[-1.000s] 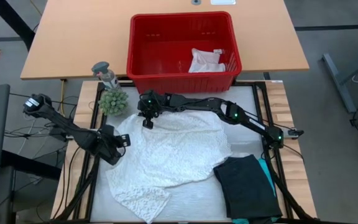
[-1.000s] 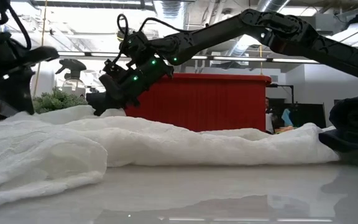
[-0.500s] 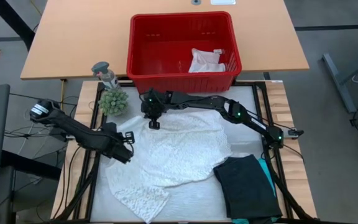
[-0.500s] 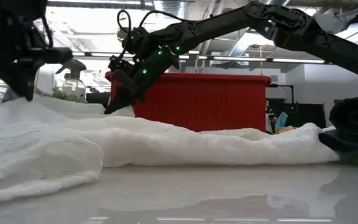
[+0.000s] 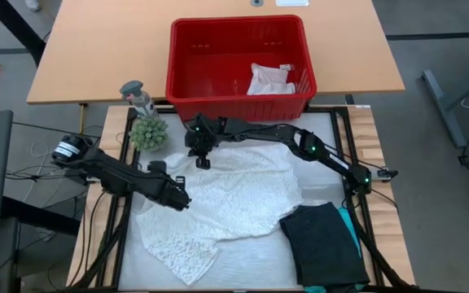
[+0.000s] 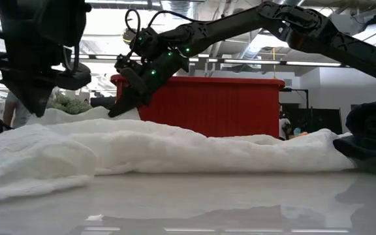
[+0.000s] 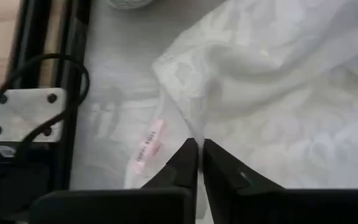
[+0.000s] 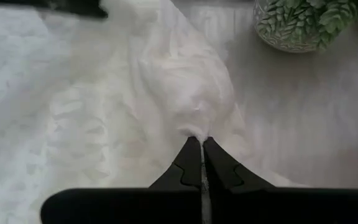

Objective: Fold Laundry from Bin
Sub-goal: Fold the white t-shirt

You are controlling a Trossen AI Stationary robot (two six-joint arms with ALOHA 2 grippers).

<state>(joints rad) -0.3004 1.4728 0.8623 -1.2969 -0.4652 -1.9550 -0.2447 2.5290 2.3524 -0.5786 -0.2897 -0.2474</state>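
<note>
Two dark arms pinching one white lacy top (image 5: 226,195) spread on the pale table (image 5: 259,264)

The left gripper (image 5: 181,201) reaches low from the left, its fingers (image 7: 185,163) clenched on the top's left edge beside a pink label (image 7: 148,147); the right gripper (image 5: 204,162) stretches across from the right, pinched on the top's far edge in front of the red bin (image 5: 238,61), which holds a small white cloth (image 5: 269,80). A black garment (image 5: 326,244) lies folded over a teal one (image 5: 352,232) at the near right corner. A potted plant (image 5: 148,132) and spray bottle (image 5: 138,96) stand beside the bin
</note>
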